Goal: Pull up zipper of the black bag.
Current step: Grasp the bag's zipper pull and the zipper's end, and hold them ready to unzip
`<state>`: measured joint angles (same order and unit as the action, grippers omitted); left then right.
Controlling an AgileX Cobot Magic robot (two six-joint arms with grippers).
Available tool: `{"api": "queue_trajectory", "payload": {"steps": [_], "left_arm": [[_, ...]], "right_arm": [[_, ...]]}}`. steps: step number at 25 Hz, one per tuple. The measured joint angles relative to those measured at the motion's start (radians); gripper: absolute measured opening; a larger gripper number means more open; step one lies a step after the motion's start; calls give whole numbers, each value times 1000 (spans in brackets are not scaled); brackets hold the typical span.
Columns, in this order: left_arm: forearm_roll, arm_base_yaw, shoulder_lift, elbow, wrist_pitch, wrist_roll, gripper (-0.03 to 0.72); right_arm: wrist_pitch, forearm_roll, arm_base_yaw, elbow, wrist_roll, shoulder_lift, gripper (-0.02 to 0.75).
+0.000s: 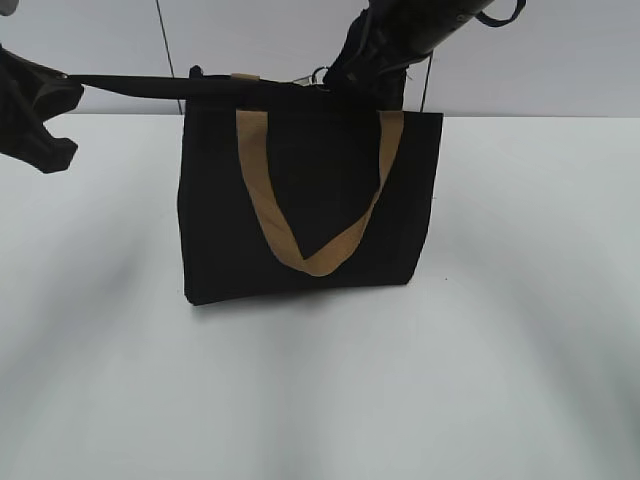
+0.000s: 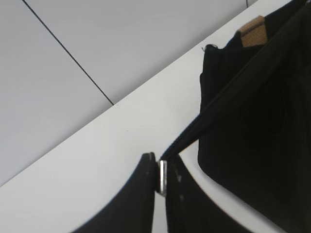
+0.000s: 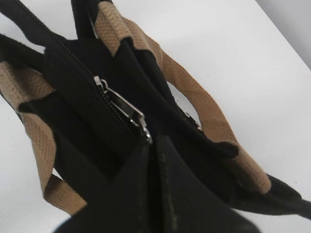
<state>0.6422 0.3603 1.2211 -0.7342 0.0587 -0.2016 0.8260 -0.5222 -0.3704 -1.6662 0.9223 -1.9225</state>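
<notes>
The black bag [image 1: 310, 200] stands upright on the white table, one tan handle [image 1: 312, 258] hanging down its front. My left gripper [image 1: 70, 85] is at the far left, shut on the end of a black strap [image 1: 150, 85] pulled taut from the bag's top left corner. In the left wrist view the jaws [image 2: 163, 167] pinch the strap [image 2: 204, 121] and a small silver metal piece. My right gripper [image 1: 345, 80] is over the bag's top. In the right wrist view its jaws [image 3: 154, 145] are shut on the tip of the silver zipper pull [image 3: 124, 108].
The white table [image 1: 320, 400] reaches out to the front and to both sides of the bag. A grey wall [image 1: 120, 40] with dark seams rises behind the table's back edge. The second tan handle [image 3: 204, 107] lies beside the zip.
</notes>
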Motion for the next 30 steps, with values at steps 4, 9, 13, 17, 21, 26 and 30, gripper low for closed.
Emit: {"api": "queue_trajectory", "payload": {"steps": [4, 9, 13, 17, 21, 26, 30], "left_arm": [[0, 0, 0, 0, 7, 0, 19], [-5, 0, 0, 0, 29, 0, 19], [-25, -2, 0, 0, 40, -1, 19], [-37, -3, 0, 0, 59, -1, 19], [-40, -3, 0, 0, 77, -1, 19], [-43, -2, 0, 0, 72, -1, 19], [-43, 1, 0, 0, 72, 0, 19]], "right_arm": [[10, -27, 4, 0, -1, 0, -15], [36, -114, 16, 0, -3, 0, -15], [42, -156, 20, 0, -4, 0, -15], [47, -195, 20, 0, -7, 0, -15], [53, -198, 20, 0, -8, 0, -15], [57, -127, 19, 0, -13, 0, -15], [54, -97, 19, 0, -33, 0, -15]]}}
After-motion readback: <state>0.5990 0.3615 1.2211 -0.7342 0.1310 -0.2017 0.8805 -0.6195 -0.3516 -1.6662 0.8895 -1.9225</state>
